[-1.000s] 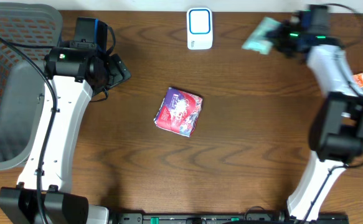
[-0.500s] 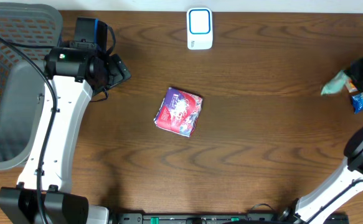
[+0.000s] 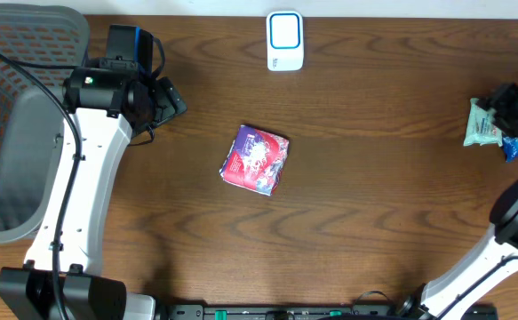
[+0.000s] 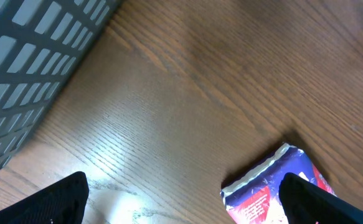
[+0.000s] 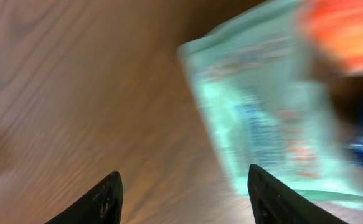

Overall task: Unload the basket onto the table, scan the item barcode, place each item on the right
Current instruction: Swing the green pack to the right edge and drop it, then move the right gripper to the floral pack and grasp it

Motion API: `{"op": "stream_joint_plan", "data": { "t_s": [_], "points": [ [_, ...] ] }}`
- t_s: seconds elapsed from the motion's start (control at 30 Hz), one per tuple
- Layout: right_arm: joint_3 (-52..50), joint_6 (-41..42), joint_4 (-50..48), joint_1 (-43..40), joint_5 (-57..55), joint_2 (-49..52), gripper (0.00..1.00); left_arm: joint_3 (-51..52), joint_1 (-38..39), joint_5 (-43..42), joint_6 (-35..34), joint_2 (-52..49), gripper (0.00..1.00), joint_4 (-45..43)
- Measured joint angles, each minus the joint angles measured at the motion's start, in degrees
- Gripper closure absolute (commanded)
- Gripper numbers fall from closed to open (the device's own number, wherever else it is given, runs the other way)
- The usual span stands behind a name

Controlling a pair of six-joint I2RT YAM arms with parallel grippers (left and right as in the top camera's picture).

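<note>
From above we see the purple packet (image 3: 257, 160) in the middle of the worktop (image 3: 374, 222), the white scanner (image 3: 285, 40) at the far edge, and the right pincer (image 3: 509, 105) by a green packet (image 3: 481, 124). The left wrist view shows the left pincer (image 4: 181, 202) wide open and holding nothing, with the purple packet near one finger. The right wrist view shows the right pincer open too, gripping nothing, with the blurry green packet just ahead.
</note>
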State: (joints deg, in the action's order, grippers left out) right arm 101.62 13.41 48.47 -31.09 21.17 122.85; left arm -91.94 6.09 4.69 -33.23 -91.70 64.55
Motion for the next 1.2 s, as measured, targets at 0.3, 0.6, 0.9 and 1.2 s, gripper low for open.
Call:
{"op": "stream_joint_plan", "data": {
  "t_s": [0.3,0.6,0.9,1.2],
  "points": [
    [0.0,-3.0,2.3,14.2,7.5,-6.1,0.31,0.0,0.0,0.0,0.0,0.0,0.02,0.0],
    [0.2,-7.8,16.5,30.0,9.3,-7.3,0.22,0.0,0.0,0.0,0.0,0.0,0.02,0.0],
    [-7.4,-15.0,7.4,46.1,8.8,-4.7,0.01,0.0,0.0,0.0,0.0,0.0,0.02,0.0],
    [-17.4,-12.5,-11.9,52.3,5.8,-4.3,0.43,0.0,0.0,0.0,0.0,0.0,0.02,0.0]
  ]
}}
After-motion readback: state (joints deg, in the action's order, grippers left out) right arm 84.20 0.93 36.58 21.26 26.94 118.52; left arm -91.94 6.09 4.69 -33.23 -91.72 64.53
